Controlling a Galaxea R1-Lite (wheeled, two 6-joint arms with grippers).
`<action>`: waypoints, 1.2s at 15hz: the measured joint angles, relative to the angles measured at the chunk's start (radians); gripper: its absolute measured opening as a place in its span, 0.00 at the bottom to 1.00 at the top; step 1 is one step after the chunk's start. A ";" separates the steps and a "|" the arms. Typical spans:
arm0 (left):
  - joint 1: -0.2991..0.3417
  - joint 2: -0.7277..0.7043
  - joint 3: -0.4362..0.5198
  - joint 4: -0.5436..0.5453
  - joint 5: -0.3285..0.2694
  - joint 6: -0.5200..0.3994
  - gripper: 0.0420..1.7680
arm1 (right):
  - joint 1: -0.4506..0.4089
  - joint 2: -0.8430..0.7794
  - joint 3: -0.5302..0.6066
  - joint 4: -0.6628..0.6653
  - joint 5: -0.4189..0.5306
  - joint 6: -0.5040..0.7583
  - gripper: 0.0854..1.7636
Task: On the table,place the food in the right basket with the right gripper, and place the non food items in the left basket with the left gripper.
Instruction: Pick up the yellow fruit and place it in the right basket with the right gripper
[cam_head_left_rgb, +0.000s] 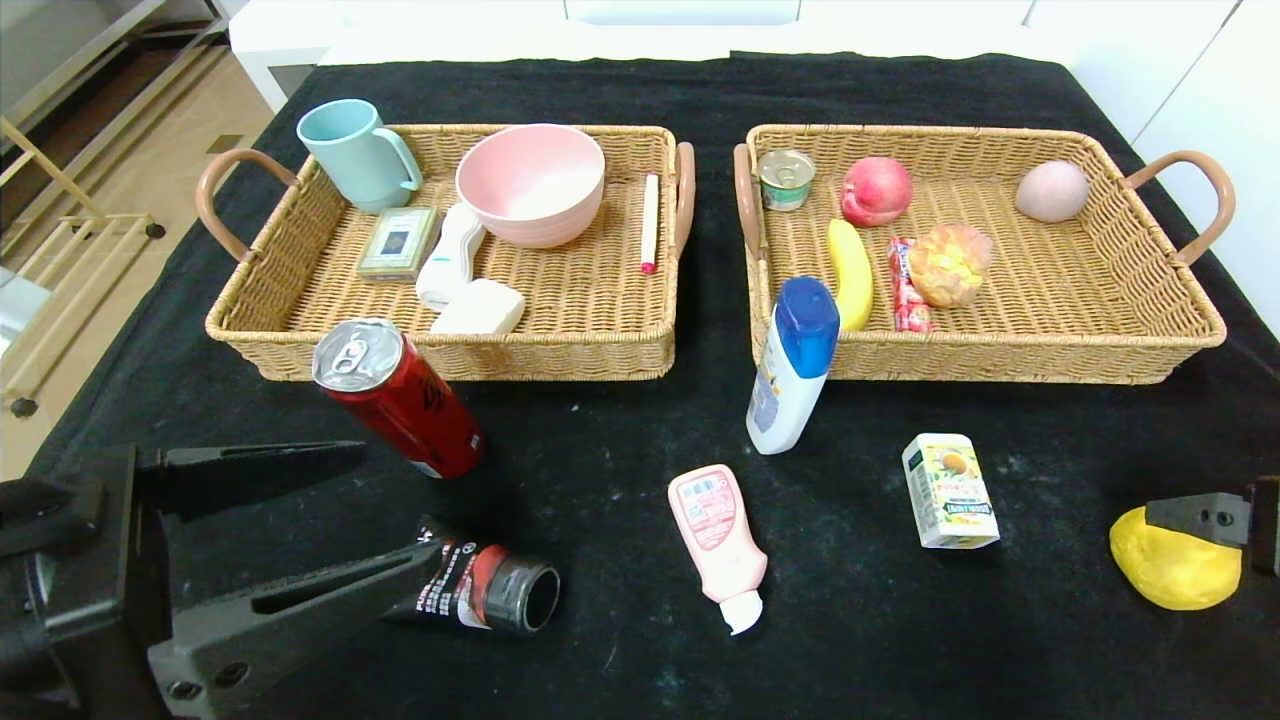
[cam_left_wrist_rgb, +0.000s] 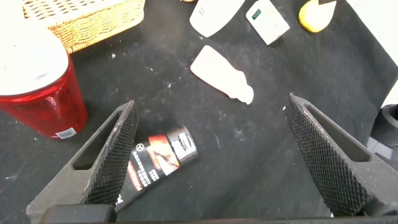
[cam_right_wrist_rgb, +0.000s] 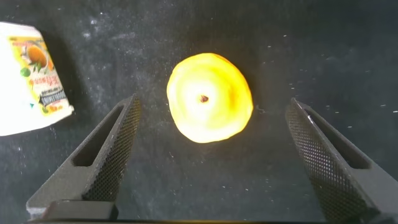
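Right end effector (cam_right_wrist_rgb: 208, 155) spread wide above the yellow pear (cam_right_wrist_rgb: 209, 97), touching nothing; left end effector (cam_left_wrist_rgb: 214, 155) likewise spread over the black tube (cam_left_wrist_rgb: 158, 158).

Two woven wicker baskets with loop handles on the lint-flecked black table (cam_head_left_rgb: 620, 500). Left basket (cam_head_left_rgb: 300, 330): one blue mug, one pink bowl, one card box, one pen, white items. Right basket (cam_head_left_rgb: 1180, 330): one tin, one peach, one banana, one pale egg-shaped thing, one red snack packet, one round pastry.

Six things loose on the cloth: red can (cam_head_left_rgb: 400, 395), tube, pink squeeze bottle (cam_head_left_rgb: 718, 530), blue-capped white bottle (cam_head_left_rgb: 792, 365) standing just before the right basket, boxy juice carton (cam_head_left_rgb: 948, 490), pear.
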 joint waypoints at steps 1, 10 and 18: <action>0.000 -0.001 0.000 0.000 0.000 0.000 0.97 | 0.000 0.006 0.000 0.000 0.007 0.006 0.97; 0.000 -0.016 0.000 0.003 0.000 0.002 0.97 | -0.053 0.110 0.027 -0.076 0.027 0.059 0.97; -0.002 -0.029 0.000 0.004 0.000 0.002 0.97 | -0.060 0.150 0.041 -0.083 0.072 0.069 0.97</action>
